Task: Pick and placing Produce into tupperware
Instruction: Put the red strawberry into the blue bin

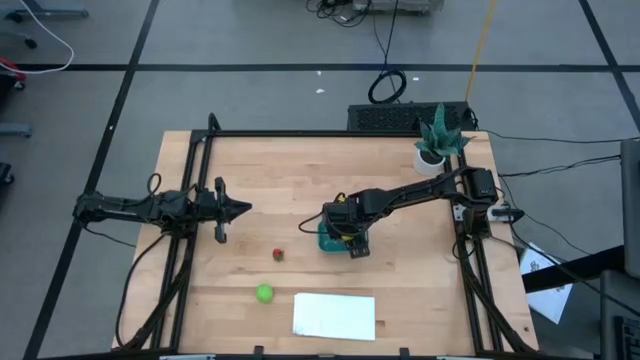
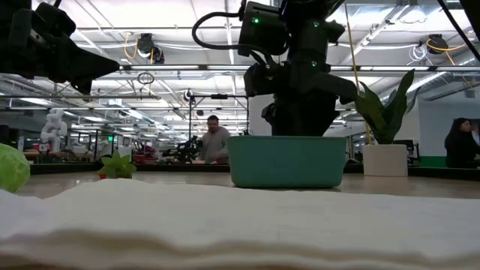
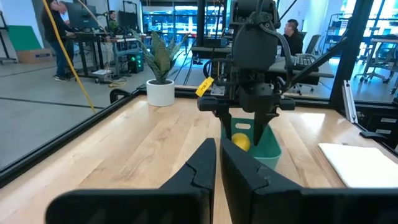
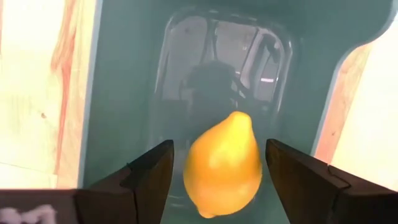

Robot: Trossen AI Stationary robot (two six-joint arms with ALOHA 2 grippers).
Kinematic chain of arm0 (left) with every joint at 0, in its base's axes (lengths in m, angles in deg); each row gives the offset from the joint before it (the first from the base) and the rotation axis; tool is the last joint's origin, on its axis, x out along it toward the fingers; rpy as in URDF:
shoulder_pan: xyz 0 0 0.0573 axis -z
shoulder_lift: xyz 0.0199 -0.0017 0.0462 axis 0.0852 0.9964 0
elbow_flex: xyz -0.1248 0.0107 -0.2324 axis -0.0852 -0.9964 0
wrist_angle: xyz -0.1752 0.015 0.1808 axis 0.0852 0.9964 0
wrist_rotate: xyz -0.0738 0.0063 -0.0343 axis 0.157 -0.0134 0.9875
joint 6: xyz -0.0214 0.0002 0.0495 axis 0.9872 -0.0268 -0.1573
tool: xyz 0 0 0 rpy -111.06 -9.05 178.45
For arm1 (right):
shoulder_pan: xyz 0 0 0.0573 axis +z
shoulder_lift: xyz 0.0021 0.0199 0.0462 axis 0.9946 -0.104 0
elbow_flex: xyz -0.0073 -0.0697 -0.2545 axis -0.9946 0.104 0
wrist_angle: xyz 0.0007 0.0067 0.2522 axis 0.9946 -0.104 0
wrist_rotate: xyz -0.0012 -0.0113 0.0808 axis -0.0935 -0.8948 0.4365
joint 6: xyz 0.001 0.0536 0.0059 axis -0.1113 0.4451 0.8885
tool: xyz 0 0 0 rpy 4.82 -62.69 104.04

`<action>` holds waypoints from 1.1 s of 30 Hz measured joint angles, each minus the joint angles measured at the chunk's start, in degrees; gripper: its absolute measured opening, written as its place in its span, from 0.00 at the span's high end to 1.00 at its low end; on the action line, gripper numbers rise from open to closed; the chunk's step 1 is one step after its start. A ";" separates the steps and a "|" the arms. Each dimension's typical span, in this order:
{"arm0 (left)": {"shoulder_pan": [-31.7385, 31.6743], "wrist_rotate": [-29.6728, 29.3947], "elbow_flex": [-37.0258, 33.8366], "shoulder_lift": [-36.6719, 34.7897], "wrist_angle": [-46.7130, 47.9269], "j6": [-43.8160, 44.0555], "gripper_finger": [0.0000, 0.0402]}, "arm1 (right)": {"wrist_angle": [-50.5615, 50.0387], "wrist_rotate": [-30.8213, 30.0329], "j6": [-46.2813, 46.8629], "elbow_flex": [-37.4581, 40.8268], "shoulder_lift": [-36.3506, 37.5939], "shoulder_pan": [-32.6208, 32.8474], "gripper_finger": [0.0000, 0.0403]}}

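The teal tupperware tub (image 1: 326,241) stands at the table's middle. The yellow lemon (image 4: 224,165) lies on its floor. My right gripper (image 4: 221,155) points steeply down into the tub, open, with a finger on each side of the lemon and a narrow gap at both. The dark red fruit (image 1: 278,254) and the green ball (image 1: 264,293) rest on the wood left of the tub, the ball nearer the front edge. My left gripper (image 1: 240,210) waits level at the table's left, shut and holding nothing.
A flat white sheet (image 1: 335,315) lies by the front edge, right of the green ball. A potted plant (image 1: 437,140) stands at the far right corner. Bare wood stretches between my left gripper and the tub. People work at desks in the room beyond the table.
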 joint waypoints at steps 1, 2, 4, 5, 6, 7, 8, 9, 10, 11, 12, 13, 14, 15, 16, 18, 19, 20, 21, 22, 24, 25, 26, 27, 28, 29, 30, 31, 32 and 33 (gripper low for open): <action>-0.01 0.00 0.00 0.00 0.00 0.00 0.94 | -0.12 -0.04 0.00 0.00 0.01 0.00 0.39; 0.01 0.00 0.00 0.00 0.00 -0.02 0.94 | -0.25 -0.08 0.00 0.00 0.00 0.00 0.39; -0.01 0.00 0.00 0.01 0.00 -0.02 0.94 | -0.40 -0.10 -0.02 0.00 0.01 0.00 0.39; -0.01 0.00 0.00 0.01 0.00 -0.02 0.94 | -0.53 -0.12 -0.10 0.00 0.01 0.00 0.39; -0.01 0.00 0.00 0.01 0.01 -0.01 0.94 | -0.79 -0.12 -0.21 0.00 -0.01 0.00 0.39; 0.00 0.00 0.00 0.02 0.00 -0.01 0.94 | -1.01 -0.12 -0.22 0.00 0.01 0.00 0.39; 0.00 0.00 0.00 0.01 0.00 -0.02 0.94 | -1.10 -0.14 -0.22 0.00 0.30 -0.04 0.39; -0.01 0.00 0.00 0.02 0.00 0.00 0.94 | -1.14 -0.16 -0.22 0.00 0.60 -0.04 0.39; 0.01 0.00 0.00 0.02 0.00 -0.02 0.94 | -0.99 -0.17 -0.22 0.00 0.92 -0.04 0.39; -0.01 0.00 0.00 0.00 0.00 -0.02 0.94 | -0.80 -0.18 -0.22 0.00 1.43 -0.04 0.39; -0.01 0.00 0.00 0.01 0.01 -0.02 0.94 | -0.85 -0.42 -0.22 0.00 1.90 -0.04 0.39; 0.00 -0.01 0.00 0.00 -0.02 -0.02 0.94 | -0.85 -1.10 -0.23 0.00 2.34 -0.03 0.39; 0.01 -0.01 0.00 0.00 -0.02 -0.02 0.94 | -0.84 -1.72 -0.22 0.00 2.93 -0.02 0.39; 0.01 0.00 0.00 0.01 0.01 -0.04 0.94 | -0.85 -2.33 -0.21 0.00 3.38 -0.03 0.39; -0.01 0.00 0.00 0.02 -0.01 -0.02 0.94 | -0.82 -2.64 -0.15 0.00 3.89 -0.04 0.39; -0.01 0.00 0.00 0.02 0.00 -0.04 0.94 | -0.79 -2.70 -0.04 0.00 4.55 -0.15 0.39; 0.00 0.00 0.00 0.02 0.00 -0.04 0.94 | -0.71 -2.68 -0.04 0.00 4.64 -0.15 0.40; 0.00 0.00 0.00 0.00 0.00 -0.02 0.94 | -0.74 -2.68 -0.14 0.00 4.65 -0.17 0.41; -0.01 0.00 0.00 0.02 0.00 -0.04 0.94 | -0.86 -2.68 -0.28 0.00 4.60 -0.17 0.43; 0.01 0.00 0.00 0.02 0.00 -0.02 0.94 | -0.92 -2.68 -0.40 0.00 4.58 -0.17 0.45; 0.00 0.00 0.00 0.01 -0.01 -0.02 0.94 | -0.81 -2.64 -0.87 0.00 4.59 -0.17 0.50; -0.01 0.00 0.00 0.00 -0.01 -0.02 0.94 | -0.75 -2.64 -1.00 0.00 4.60 -0.17 0.52; 0.00 0.00 0.00 0.02 0.00 -0.03 0.94 | -0.74 -2.61 -1.12 0.00 4.60 -0.17 0.55; 0.00 0.00 0.00 0.02 0.00 -0.02 0.94 | -0.73 -2.61 -1.13 0.00 4.60 -0.17 0.58; -0.01 0.00 0.00 0.00 0.00 -0.02 0.94 | -0.77 -2.55 -1.01 0.00 4.58 -0.17 0.62; 0.00 0.00 0.00 0.01 0.00 -0.02 0.94 | -0.87 -2.26 -0.82 0.00 4.60 -0.17 0.65; -0.01 0.00 0.00 0.02 0.00 -0.02 0.94 | -0.99 -1.36 -0.64 0.00 4.60 -0.30 0.68; -0.01 0.00 0.00 0.02 0.00 -0.02 0.94 | -1.07 -0.58 -0.53 0.00 4.60 -0.41 0.72; -0.01 0.00 0.00 0.00 0.00 -0.02 0.94 | -1.07 0.22 -0.40 0.00 4.58 -0.44 0.75; 0.01 0.00 0.00 0.02 0.00 -0.02 0.94 | -1.03 0.51 -0.39 0.00 4.59 -0.50 0.79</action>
